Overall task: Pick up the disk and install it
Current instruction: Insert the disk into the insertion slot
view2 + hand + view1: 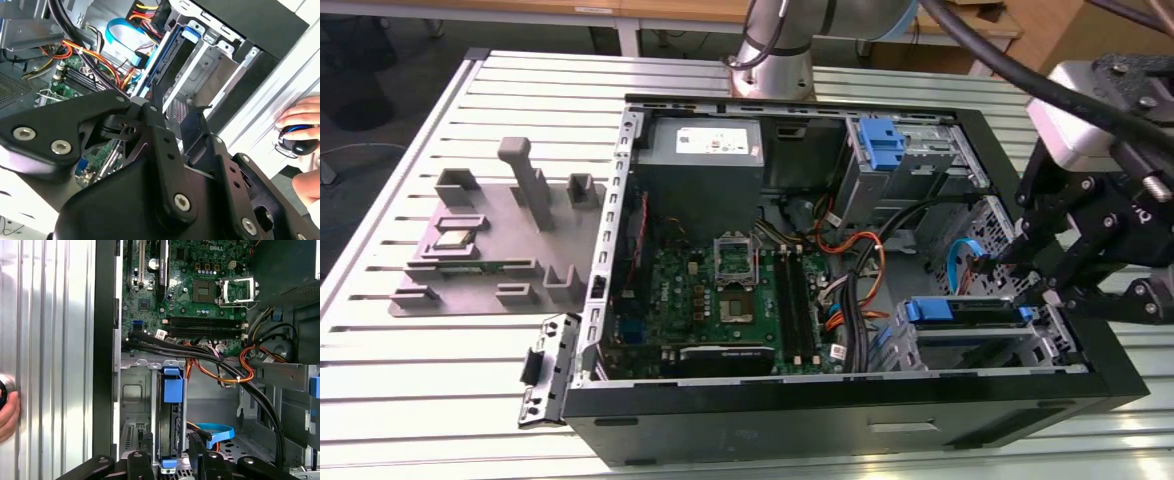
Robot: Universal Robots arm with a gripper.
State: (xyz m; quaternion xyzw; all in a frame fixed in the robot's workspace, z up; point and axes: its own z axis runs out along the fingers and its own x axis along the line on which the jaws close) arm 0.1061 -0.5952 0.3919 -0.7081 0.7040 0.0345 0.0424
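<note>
- Since the disk (171, 387) stands on edge inside the drive cage (135, 390), with its blue frame showing at both ends in the first wrist view, the pick-up looks done and the drive looks placed in its bay.
- In the exterior view the blue-framed disk sits in that cage at the near end of the computer case (854, 425), on the exterior view's right.
- Whether it is pushed fully home or latched, I cannot tell. No cable can be seen plugged into it, and a blue ribbon cable (215, 432) lies loose just beside the bay, so some of the install may be left.
- The gripper (170, 437) hangs right over the disk with its fingers closed, one to each side of the drive's edge and against it. It appears to have hold of the drive.
- Farther out, the motherboard (720, 300) lies on the exterior view's left of the cage, and a narrow blue latch (887, 145) sits in the far bay on the exterior view's right.
- Outside the case, a person's hand (305, 117) rests on a small rounded device (297, 144).
</note>
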